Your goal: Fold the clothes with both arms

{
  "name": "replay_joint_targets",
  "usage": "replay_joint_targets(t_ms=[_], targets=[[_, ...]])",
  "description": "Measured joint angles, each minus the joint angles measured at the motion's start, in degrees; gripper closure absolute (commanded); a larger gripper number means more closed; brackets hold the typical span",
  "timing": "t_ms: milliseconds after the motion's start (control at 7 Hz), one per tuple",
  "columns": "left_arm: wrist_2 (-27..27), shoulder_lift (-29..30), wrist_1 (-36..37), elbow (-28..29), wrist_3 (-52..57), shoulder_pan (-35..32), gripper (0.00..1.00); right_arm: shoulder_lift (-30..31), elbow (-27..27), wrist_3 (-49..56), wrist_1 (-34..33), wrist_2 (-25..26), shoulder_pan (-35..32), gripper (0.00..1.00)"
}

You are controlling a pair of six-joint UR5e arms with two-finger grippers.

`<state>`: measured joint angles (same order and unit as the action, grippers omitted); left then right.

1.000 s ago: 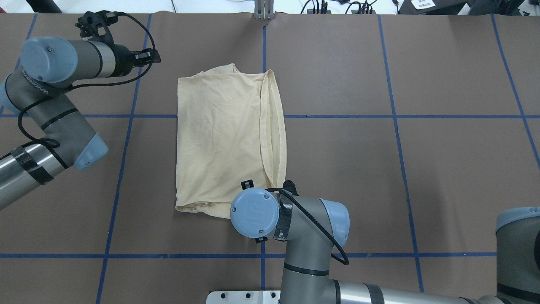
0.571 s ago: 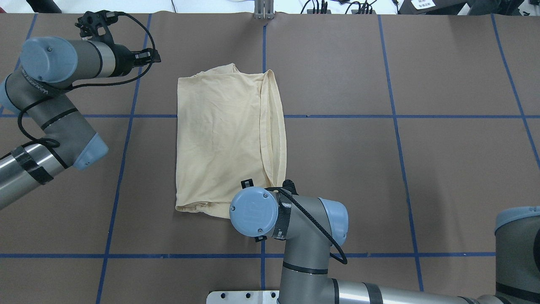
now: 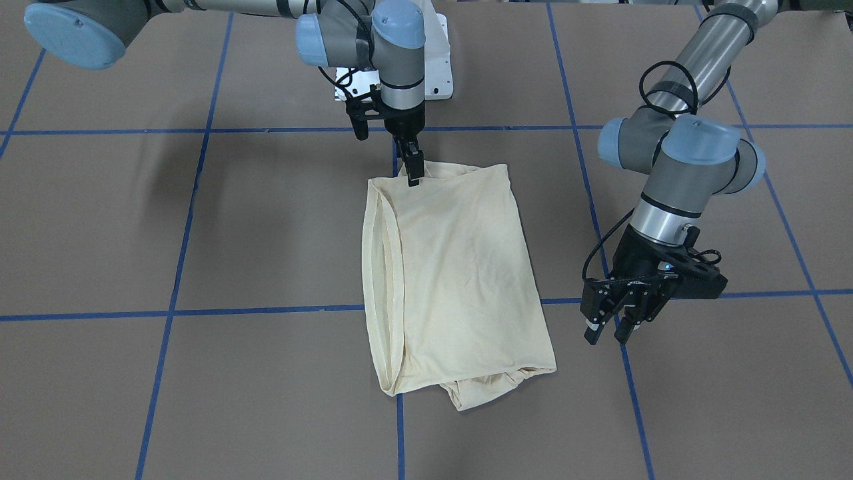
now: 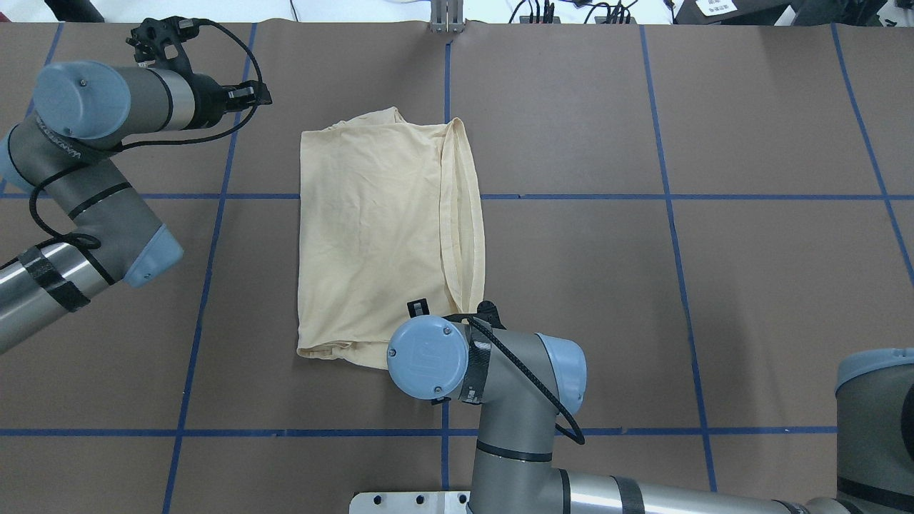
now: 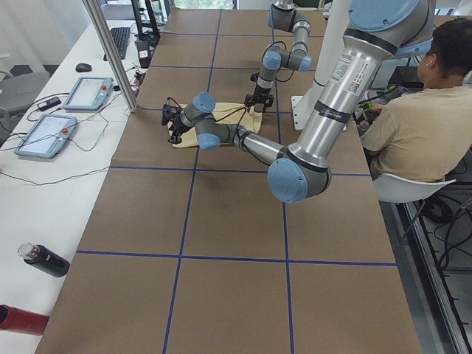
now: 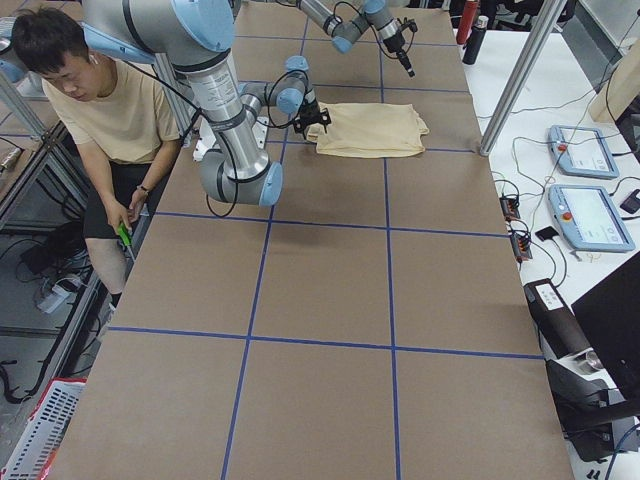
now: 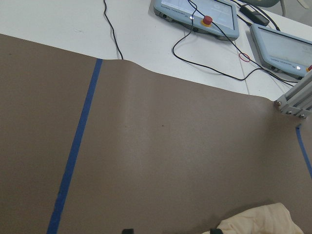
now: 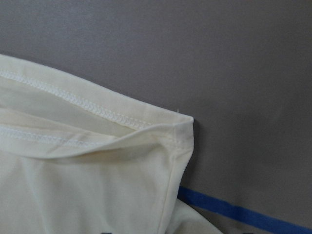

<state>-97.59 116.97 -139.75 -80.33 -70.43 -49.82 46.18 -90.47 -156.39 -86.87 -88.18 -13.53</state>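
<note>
The cream-yellow shirt [image 3: 453, 267] lies folded in a rectangle mid-table [image 4: 378, 228], with its stitched hem edges along the robot's right side. My right gripper [image 3: 414, 172] points down at the shirt's near hem corner [image 8: 180, 126]. No finger crosses the middle of the right wrist view, so it reads as open. In the overhead view its own wrist [image 4: 428, 357] hides it. My left gripper [image 3: 608, 333] hangs open over bare table beside the shirt's far end, holding nothing. A bit of the shirt [image 7: 258, 219] shows at the bottom of the left wrist view.
Brown table covering with blue tape lines [image 4: 664, 196]. Beyond the far edge are a metal post [image 4: 446, 18], control tablets [image 7: 197, 12] and cables on a white bench. A person [image 6: 95, 110] sits beside the robot base. Bottles [image 5: 44, 259] lie on the bench.
The right wrist has crept slightly left over the shirt's near corner. The left arm and the shirt have not visibly moved.
</note>
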Motion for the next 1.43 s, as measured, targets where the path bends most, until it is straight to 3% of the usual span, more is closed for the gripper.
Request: replay_joint_targets(t_ms=[143,429,571,714,1429], targets=[[0.0,-0.1,0.0,0.0,0.0,0.0,0.39,-0.1,0.1,0.1,0.0,0.0,0.0,0.41],[-0.1,-0.2,0.0,0.0,0.0,0.0,0.39,-0.3,0.5,0.3,0.0,0.1,0.0,0.51],[-0.1,-0.2,0.0,0.0,0.0,0.0,0.39,-0.4,0.9,0.4,0.4,0.4,0.0,0.68],[-0.1,-0.3,0.0,0.0,0.0,0.0,0.39,-0.5,1.2,0.3,0.8,0.6,-0.1,0.97],[-0.1,-1.1,-0.2,-0.2,0.2,0.0,0.39,-0.3,1.4,0.4,3.6,1.2,-0.1,1.00]])
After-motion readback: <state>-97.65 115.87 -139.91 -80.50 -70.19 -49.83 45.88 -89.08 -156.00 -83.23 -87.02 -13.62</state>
